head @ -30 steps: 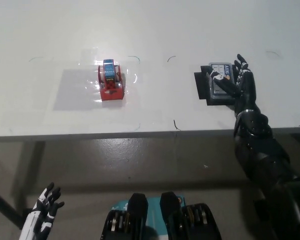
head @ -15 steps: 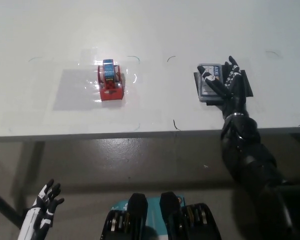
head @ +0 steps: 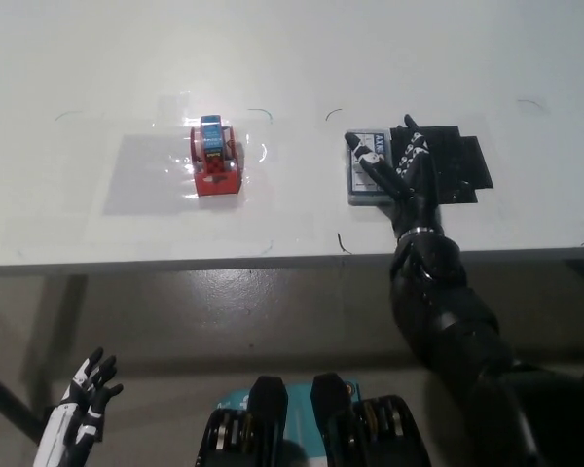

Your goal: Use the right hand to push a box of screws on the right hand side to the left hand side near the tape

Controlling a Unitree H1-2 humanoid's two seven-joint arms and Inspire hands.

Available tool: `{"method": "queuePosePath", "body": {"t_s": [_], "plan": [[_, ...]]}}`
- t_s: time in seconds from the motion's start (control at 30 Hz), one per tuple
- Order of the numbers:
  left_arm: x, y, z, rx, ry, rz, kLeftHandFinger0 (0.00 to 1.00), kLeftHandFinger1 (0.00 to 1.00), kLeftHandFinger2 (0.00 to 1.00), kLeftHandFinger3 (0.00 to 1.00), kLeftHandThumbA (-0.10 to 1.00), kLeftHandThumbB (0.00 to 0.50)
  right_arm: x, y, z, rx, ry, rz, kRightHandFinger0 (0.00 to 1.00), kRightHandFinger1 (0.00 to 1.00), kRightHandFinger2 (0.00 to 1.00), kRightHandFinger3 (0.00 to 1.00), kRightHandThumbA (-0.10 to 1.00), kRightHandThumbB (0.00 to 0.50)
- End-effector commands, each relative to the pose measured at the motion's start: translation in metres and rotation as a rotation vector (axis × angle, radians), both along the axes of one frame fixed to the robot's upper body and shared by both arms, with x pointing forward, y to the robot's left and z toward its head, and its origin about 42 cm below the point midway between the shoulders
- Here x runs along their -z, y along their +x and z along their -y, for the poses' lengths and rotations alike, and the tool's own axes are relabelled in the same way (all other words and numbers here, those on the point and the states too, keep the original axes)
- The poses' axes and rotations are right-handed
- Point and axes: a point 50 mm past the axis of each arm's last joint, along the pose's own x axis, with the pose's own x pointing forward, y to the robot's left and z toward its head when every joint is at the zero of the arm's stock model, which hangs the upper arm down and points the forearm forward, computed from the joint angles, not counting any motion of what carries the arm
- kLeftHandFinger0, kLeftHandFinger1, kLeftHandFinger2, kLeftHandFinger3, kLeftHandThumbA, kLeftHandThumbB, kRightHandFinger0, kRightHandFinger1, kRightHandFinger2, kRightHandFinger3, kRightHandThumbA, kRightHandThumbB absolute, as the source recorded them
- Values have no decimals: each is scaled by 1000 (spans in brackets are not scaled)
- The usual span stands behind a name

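Mid-push: right hand (head: 401, 165), fingers spread flat, gripping nothing, against the screw box (head: 367, 170); next, shove left toward the tape (head: 215, 159).

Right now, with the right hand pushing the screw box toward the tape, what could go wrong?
The right hand touches only the right side of the screw box, so the box might twist or slip away. Pushed too far, it could knock the tape dispenser. The left hand hangs low, unable to help.
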Motion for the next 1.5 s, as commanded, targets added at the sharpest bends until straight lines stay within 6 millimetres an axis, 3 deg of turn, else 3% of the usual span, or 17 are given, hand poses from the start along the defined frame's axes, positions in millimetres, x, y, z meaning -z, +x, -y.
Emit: {"method": "queuePosePath", "body": {"t_s": [0.0, 0.17, 0.2, 0.27, 0.5, 0.6, 0.8, 0.9, 1.07, 1.27, 1.37, 1.47], "plan": [[-12, -1, -1, 8, 11, 72, 974, 1000, 1000, 1000, 834, 246, -12, -3, -34, -52, 22, 29, 1000, 1000, 1000, 1000, 1000, 193], [-12, 0, 1, 8, 2, 74, 972, 1000, 1000, 1000, 832, 235, -12, -5, -44, -64, 69, 22, 1000, 1000, 1000, 1000, 1000, 175], [-11, -1, 1, 6, 2, 71, 971, 1000, 1000, 1000, 830, 239, -11, -6, -47, -64, 89, 15, 1000, 1000, 1000, 1000, 1000, 147], [-10, -2, 0, 7, 1, 69, 973, 1000, 1000, 1000, 830, 242, -10, -7, -50, -63, 100, 6, 1000, 1000, 1000, 1000, 1000, 138], [-4, -18, -2, -5, 4, 39, 981, 1000, 1000, 1000, 857, 252, 4, -19, -65, -78, 150, -37, 1000, 1000, 1000, 1000, 1000, 154], [-2, -21, -1, -9, -5, 31, 970, 1000, 1000, 1000, 833, 252, 7, -24, -75, -95, 157, -44, 1000, 1000, 1000, 1000, 1000, 185], [-1, -22, -2, -8, -1, 26, 957, 1000, 1000, 1000, 836, 253, 3, -27, -88, -114, 180, -47, 1000, 1000, 1000, 1000, 1000, 197], [0, -23, 0, -7, -1, 25, 957, 1000, 1000, 1000, 840, 252, 2, -29, -95, -121, 201, -48, 1000, 1000, 1000, 1000, 1000, 164], [0, -25, 0, -4, -3, 23, 967, 1000, 1000, 1000, 850, 255, -2, -31, -105, -111, 221, -62, 1000, 1000, 1000, 1000, 1000, 154], [0, -23, 0, -3, -13, 24, 968, 1000, 1000, 1000, 841, 251, -9, -34, -122, -88, 342, -95, 1000, 1000, 1000, 1000, 1000, 173], [-1, -23, -1, 1, -12, 27, 982, 1000, 1000, 1000, 841, 259, -11, -37, -132, -83, 389, -137, 1000, 1000, 1000, 1000, 1000, 212], [-2, -22, -1, 3, -19, 32, 984, 1000, 1000, 1000, 840, 262, -16, -38, -141, -68, 477, -156, 1000, 1000, 1000, 1000, 1000, 208]]}}
